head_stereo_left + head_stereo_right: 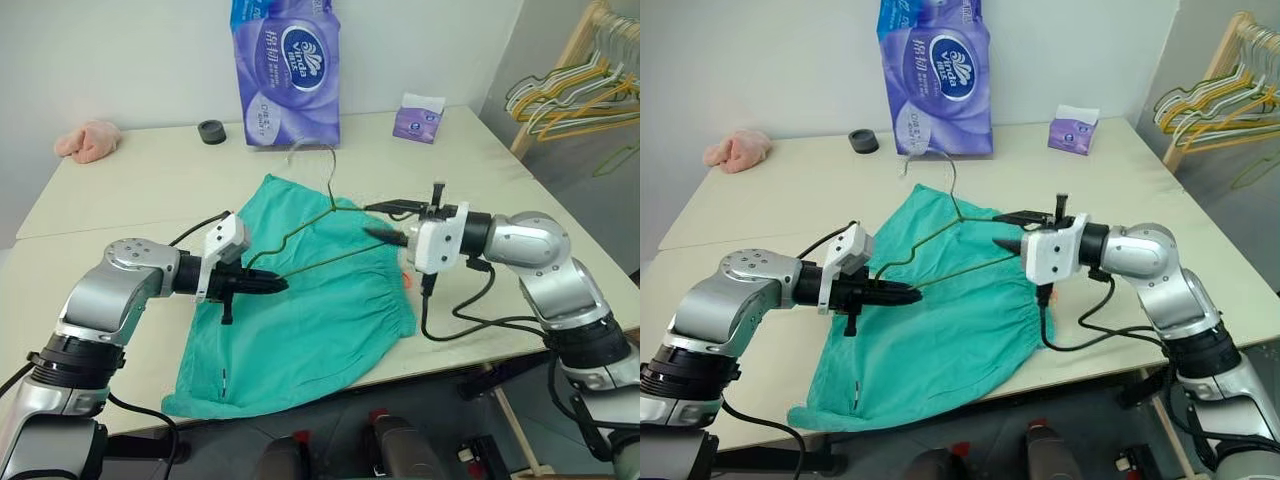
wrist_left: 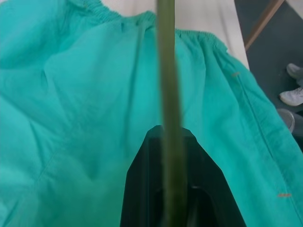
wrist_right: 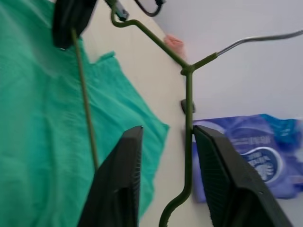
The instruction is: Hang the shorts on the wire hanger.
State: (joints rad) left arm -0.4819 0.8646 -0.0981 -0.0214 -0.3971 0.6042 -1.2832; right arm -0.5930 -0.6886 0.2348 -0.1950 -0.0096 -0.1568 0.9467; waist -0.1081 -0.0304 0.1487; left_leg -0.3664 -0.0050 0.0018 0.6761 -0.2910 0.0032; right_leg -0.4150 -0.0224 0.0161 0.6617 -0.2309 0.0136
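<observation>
The teal shorts [image 1: 300, 320] lie spread flat on the table, waistband toward the right, with one leg hanging over the front edge. The thin olive wire hanger [image 1: 300, 229] hovers tilted just above them, its hook pointing to the back of the table. My left gripper [image 1: 270, 284] is shut on the hanger's left end; the wire [image 2: 168, 94] runs out from between its fingers [image 2: 142, 189]. My right gripper [image 1: 372, 220] stands open at the hanger's right end. The wire [image 3: 188, 109] passes between its fingers [image 3: 118, 179], close to one of them.
A big purple tissue pack [image 1: 285, 70] stands at the back, with a black roll [image 1: 211, 131] beside it and a small purple box [image 1: 418, 118] to the right. A pink cloth lump [image 1: 88, 140] lies far left. A wooden rack of hangers [image 1: 580, 90] stands off the table's right.
</observation>
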